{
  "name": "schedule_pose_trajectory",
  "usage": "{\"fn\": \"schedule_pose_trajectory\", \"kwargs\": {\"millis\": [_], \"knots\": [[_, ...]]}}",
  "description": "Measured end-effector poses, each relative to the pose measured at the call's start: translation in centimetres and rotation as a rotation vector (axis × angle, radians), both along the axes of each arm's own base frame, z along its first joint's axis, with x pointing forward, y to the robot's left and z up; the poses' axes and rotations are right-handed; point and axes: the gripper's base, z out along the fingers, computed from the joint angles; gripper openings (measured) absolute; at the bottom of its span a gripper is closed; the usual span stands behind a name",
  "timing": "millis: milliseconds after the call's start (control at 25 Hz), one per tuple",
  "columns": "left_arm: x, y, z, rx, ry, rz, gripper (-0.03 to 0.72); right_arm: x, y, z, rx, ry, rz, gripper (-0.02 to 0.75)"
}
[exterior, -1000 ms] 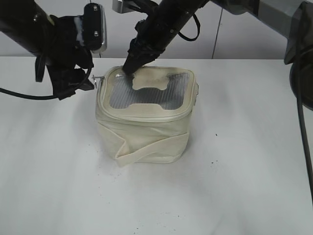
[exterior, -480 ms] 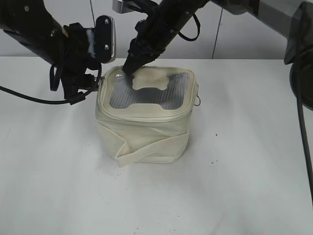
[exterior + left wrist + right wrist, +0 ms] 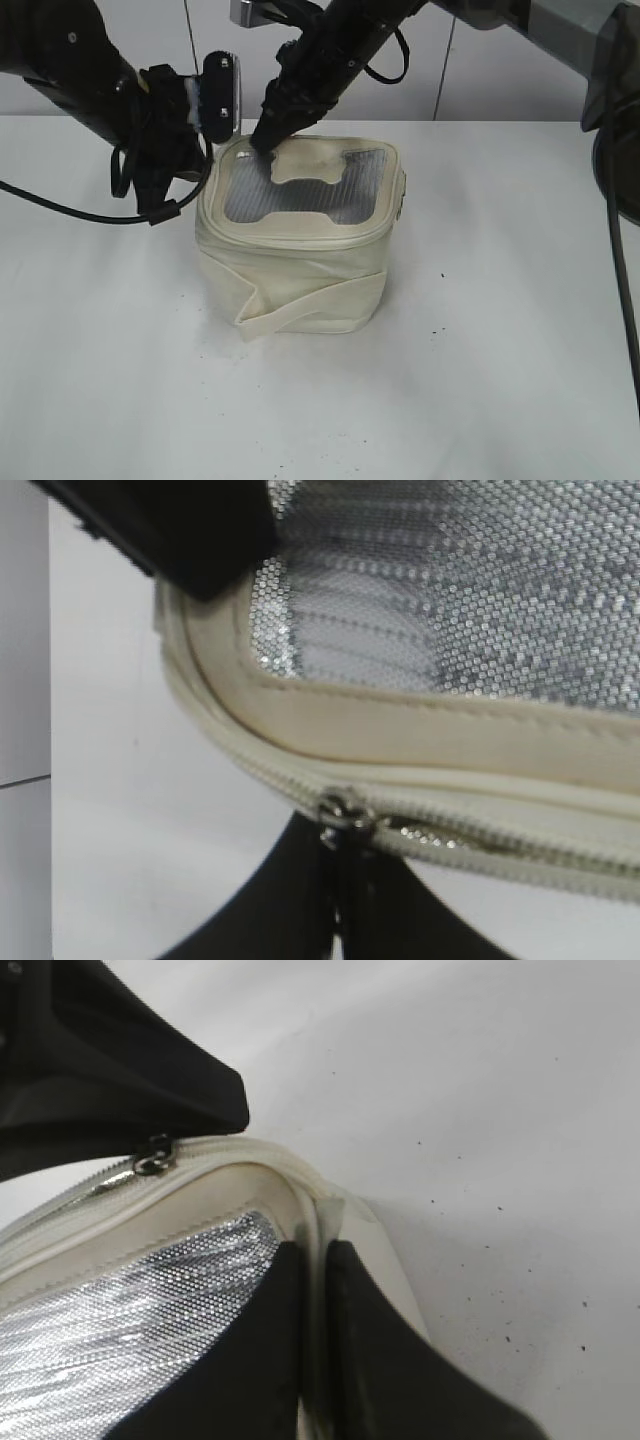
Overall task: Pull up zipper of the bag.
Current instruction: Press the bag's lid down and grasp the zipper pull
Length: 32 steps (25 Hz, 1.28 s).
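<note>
Exterior view: the bag (image 3: 300, 240) sat mid-bench on the white bench (image 3: 500, 350), upright, cream, boxy, its flat strap (image 3: 310, 303) wrapped around the lower body. The lid faced up with its grey ribbed window (image 3: 300, 203) and bone-shaped patch (image 3: 312, 163). The left gripper (image 3: 190, 150) was pressed to the bag's left rear corner at lid height; its fingers were hidden behind the arm, state not readable here. The right gripper (image 3: 262, 140) came down from above onto the lid's rear left edge, tip touching the rim, fingers looking together.

Left wrist view: the zipper (image 3: 470, 825) ran as a cream track along the lid rim, below the stitched border. A silver pull (image 3: 345, 815) sat on the track where it curved. The left gripper's dark fingers (image 3: 300, 900) met right under the pull, closed on it with its lower part tucked between them. Grey mesh window filled the top; the other arm's black part sat at upper left.

Right wrist view: the right gripper's two dark fingers (image 3: 270, 1360) stood together, only a thin sliver of the lid's cream rim (image 3: 318, 1260) pinched between them at the corner. The zipper pull showed at left, just under the left gripper's black body (image 3: 110, 1070). Speckled bench beyond.
</note>
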Motion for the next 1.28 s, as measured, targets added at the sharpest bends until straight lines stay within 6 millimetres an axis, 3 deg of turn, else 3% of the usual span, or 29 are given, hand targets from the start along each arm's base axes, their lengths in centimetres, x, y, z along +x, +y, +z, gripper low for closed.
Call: {"fn": "schedule_pose_trajectory", "kwargs": {"millis": [160,560,1280], "knots": [[-0.1,0.0,0.0,-0.011,0.019,0.029,0.002,0.0,0.0,0.0,0.000,0.000,0.000,0.013],[-1.9,0.8,1.6,-0.041,0.167,0.172,0.001,-0.1,0.1,0.0,0.010,0.025,-0.026,0.013],[-4.9,0.8,2.7,-0.167,0.527,0.448,0.002,-0.5,0.8,0.2,0.040,0.070,-0.043,0.013]]}}
